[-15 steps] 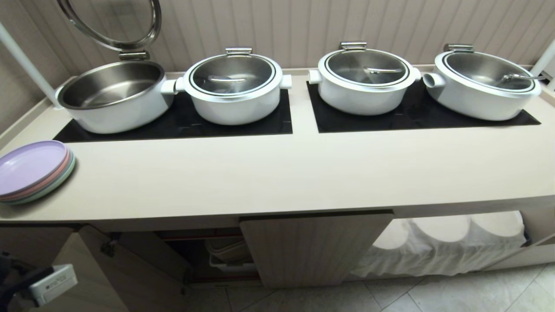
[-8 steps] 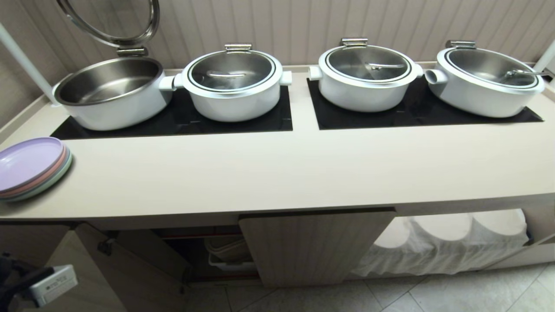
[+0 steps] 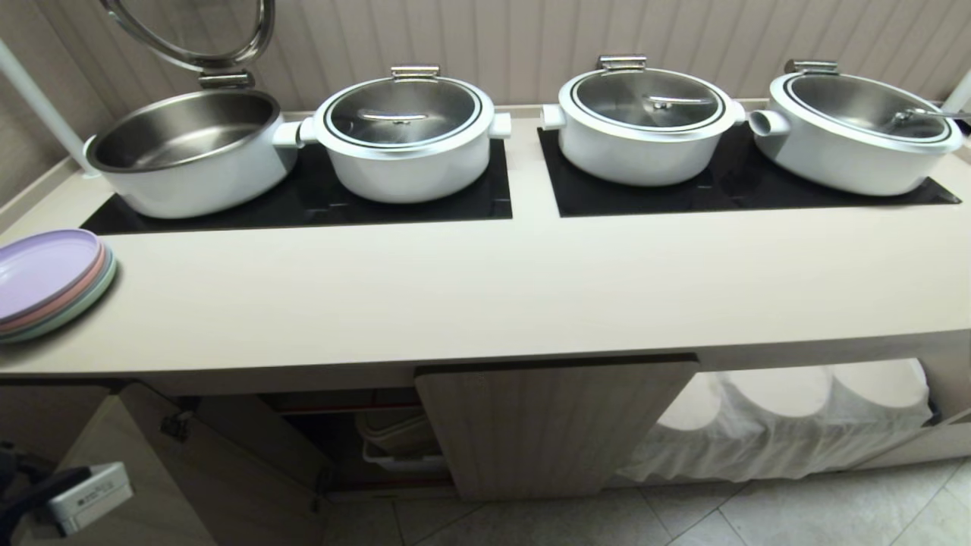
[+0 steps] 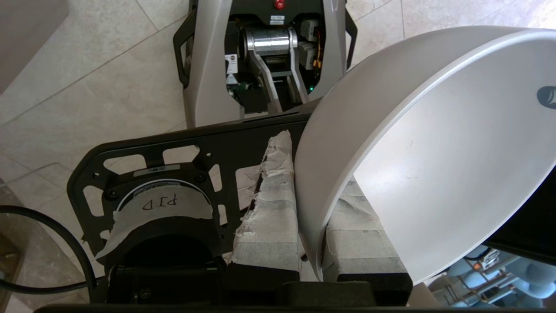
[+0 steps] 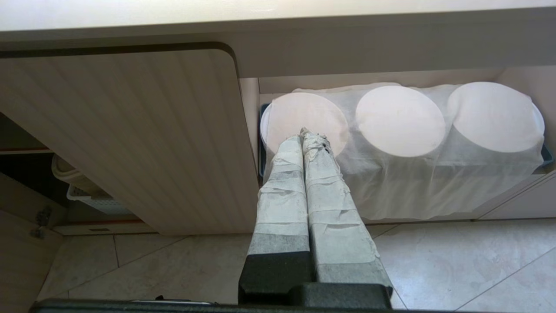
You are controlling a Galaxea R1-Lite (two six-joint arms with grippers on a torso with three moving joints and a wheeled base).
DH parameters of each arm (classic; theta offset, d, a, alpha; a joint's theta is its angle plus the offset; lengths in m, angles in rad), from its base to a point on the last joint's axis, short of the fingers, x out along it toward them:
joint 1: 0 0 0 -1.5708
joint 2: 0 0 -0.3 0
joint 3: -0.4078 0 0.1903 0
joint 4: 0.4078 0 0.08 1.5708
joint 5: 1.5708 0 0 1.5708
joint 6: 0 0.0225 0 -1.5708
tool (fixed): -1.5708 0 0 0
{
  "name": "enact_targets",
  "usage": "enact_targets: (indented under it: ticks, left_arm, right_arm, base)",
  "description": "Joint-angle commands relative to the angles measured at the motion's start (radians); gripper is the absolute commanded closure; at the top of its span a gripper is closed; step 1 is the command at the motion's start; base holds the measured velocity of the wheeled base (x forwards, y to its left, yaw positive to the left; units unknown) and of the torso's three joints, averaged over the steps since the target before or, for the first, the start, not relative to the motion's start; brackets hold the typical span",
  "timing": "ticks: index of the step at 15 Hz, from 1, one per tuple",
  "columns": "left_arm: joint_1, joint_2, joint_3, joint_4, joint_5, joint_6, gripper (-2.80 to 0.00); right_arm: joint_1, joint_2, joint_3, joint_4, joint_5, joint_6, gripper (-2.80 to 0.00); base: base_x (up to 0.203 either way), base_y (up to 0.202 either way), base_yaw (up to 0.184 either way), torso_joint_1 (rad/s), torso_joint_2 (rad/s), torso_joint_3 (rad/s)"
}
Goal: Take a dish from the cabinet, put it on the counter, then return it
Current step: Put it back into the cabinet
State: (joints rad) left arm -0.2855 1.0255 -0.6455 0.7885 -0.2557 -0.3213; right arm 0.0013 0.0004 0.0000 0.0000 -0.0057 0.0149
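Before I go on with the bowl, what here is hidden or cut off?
- Head view: left claw and bowl out of frame; only part of the arm shows at the lower-left edge.
- Head view: cabinet interior, dark, blocked by the shut door.
- Left wrist view: bowl's far rim cut by the edge.
- Right wrist view: shapes under the white cloth.

pots: four white (image 3: 410, 144) | plates: pastel stack (image 3: 49, 280) | cloth: white, draped (image 3: 774, 425)

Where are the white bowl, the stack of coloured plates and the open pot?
white bowl (image 4: 434, 165): left wrist view, inner wall.
stack of coloured plates (image 3: 42, 273): head view, top purple plate.
open pot (image 3: 190, 182): head view, white outer wall.
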Motion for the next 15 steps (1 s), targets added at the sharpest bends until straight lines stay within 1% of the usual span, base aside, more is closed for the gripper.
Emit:
enact_targets:
  ticks: [1,13,15]
  left_arm:
    - [0.0,0.001,0.001,0.005,-0.002,-0.002,0.0]
    - [-0.001,0.004,0.001,0.005,-0.003,0.001,0.0]
    - [0.0,0.002,0.003,0.005,0.004,0.001,0.0]
  right_arm:
    - [0.0,0.001,0.0,0.0,0.0,0.0,0.0]
    - [0.0,0.001,0.0,0.0,0.0,0.0,0.0]
    - [0.0,0.001,0.0,0.0,0.0,0.0,0.0]
  base:
    - [0.0,0.0,0.0,-0.145,0.31,0.15]
    - [0.0,0.0,0.0,-0.149,0.31,0.166]
    - [0.0,0.0,0.0,-0.159,0.32,0.163]
